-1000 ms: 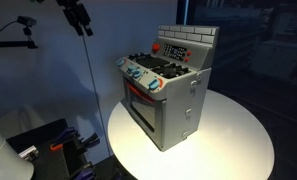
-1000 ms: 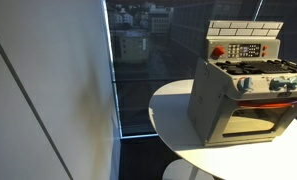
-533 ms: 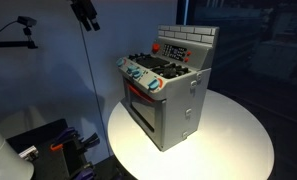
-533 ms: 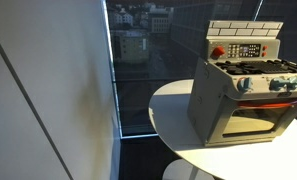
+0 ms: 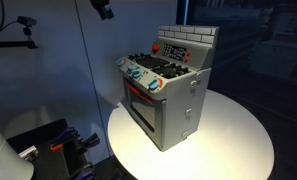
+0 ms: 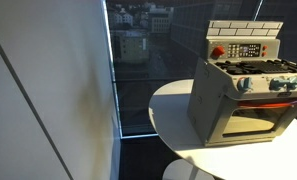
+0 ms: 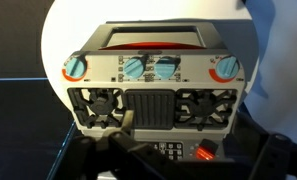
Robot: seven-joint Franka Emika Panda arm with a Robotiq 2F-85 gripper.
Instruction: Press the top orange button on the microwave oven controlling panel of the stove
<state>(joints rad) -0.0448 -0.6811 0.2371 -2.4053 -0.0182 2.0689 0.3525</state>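
Observation:
A grey toy stove [image 5: 170, 95] stands on a round white table [image 5: 233, 140]; it shows in both exterior views [image 6: 243, 95]. Its back panel carries a keypad and an orange-red button [image 5: 154, 46], which also shows in an exterior view [image 6: 218, 51]. My gripper [image 5: 104, 9] hangs high up, left of the stove and well apart from it. In the wrist view I look down on the stove [image 7: 153, 80], with the glowing orange button [image 7: 202, 153] at the bottom. My dark gripper fingers [image 7: 183, 162] stand apart at the bottom edge, open and empty.
Four blue-and-orange knobs [image 7: 148, 68] line the stove front. A cable [image 5: 91, 80] hangs left of the table. A camera on a stand [image 5: 26, 22] and dark equipment [image 5: 48, 145] sit at the left. A window [image 6: 138, 50] lies beyond the table.
My gripper has moved to the right along the top of the exterior view, towards the stove. The stove has not moved.

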